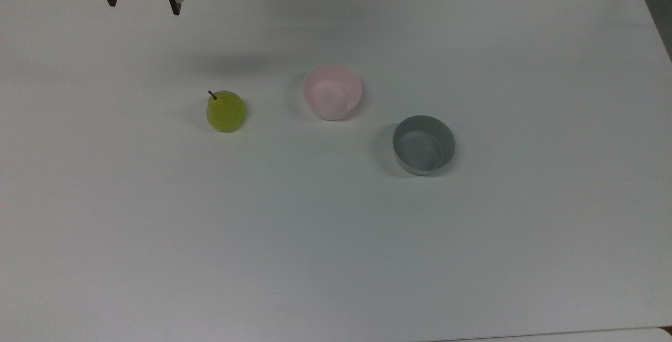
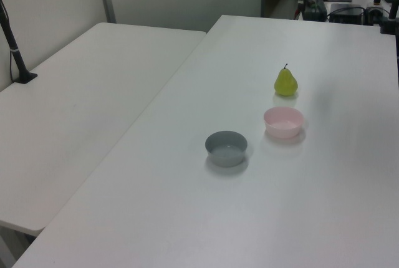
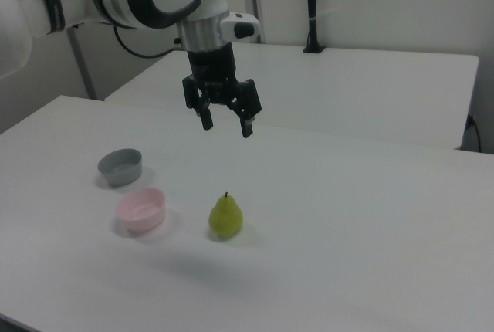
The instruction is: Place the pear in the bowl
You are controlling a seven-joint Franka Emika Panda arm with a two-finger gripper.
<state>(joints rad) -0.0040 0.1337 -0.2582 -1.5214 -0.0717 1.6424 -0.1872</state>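
While the gripper (image 3: 226,126) hangs high above the white table (image 1: 336,252) with its two fingers spread wide and nothing between them, the pear (image 1: 225,111) stands upright on the tabletop, stem up. It sits just beside the pale pink bowl (image 1: 332,92), on the top view's left of it, apart and not touching. Both bowls are empty. A grey bowl (image 1: 423,144) stands near the pink one, on the top view's right and nearer the lower edge. As the right view shows it, the gripper is above and behind the pear, well clear of it.
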